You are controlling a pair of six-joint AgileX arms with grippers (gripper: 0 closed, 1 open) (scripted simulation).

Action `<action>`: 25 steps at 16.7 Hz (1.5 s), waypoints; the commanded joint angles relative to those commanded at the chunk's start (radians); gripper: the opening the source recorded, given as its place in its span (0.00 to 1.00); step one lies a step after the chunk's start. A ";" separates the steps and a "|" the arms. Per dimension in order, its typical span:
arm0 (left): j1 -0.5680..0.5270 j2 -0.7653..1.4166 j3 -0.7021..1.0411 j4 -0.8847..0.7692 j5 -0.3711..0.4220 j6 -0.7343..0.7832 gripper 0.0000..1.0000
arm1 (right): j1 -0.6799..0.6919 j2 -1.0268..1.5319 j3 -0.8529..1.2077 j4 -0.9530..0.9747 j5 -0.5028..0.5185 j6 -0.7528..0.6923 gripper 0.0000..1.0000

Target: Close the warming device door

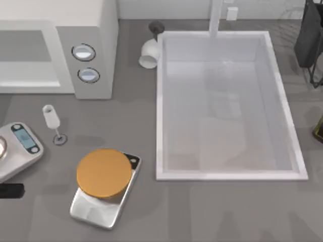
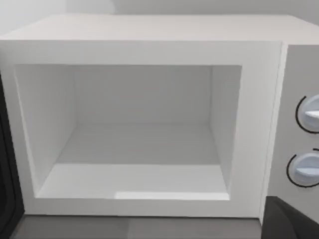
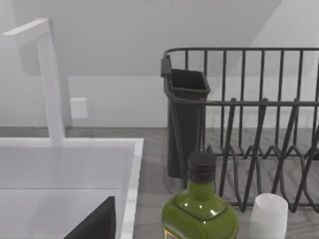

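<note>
Scales carry an orange disc; warming device gapes, hollow bare; pincer states untellable.

From my right wrist: green bottle with dark cap, just beside a white cup. Behind both, black wire dish rack with a dark cutlery holder (mounted on its end). White sink with tall white tap alongside on the worktop.
</note>
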 joint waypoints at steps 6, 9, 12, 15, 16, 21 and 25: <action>-0.234 0.253 -0.008 0.267 -0.234 0.005 0.00 | 0.000 0.000 0.000 0.000 0.000 0.000 1.00; -0.282 0.310 -0.010 0.324 -0.282 0.006 0.00 | 0.000 0.000 0.000 0.000 0.000 0.000 1.00; -0.279 0.307 -0.009 0.322 -0.279 0.005 0.00 | 0.000 0.000 0.000 0.000 0.000 0.000 1.00; -0.321 0.350 0.010 0.352 -0.321 0.007 0.00 | 0.000 0.000 0.000 0.000 0.000 0.000 1.00; -0.351 0.385 0.022 0.371 -0.350 0.007 0.00 | 0.000 0.000 0.000 0.000 0.000 0.000 1.00; -0.430 0.478 0.061 0.426 -0.429 0.010 0.00 | 0.000 0.000 0.000 0.000 0.000 0.000 1.00; -0.417 0.485 0.062 0.416 -0.416 0.013 0.00 | 0.000 0.000 0.000 0.000 0.000 0.000 1.00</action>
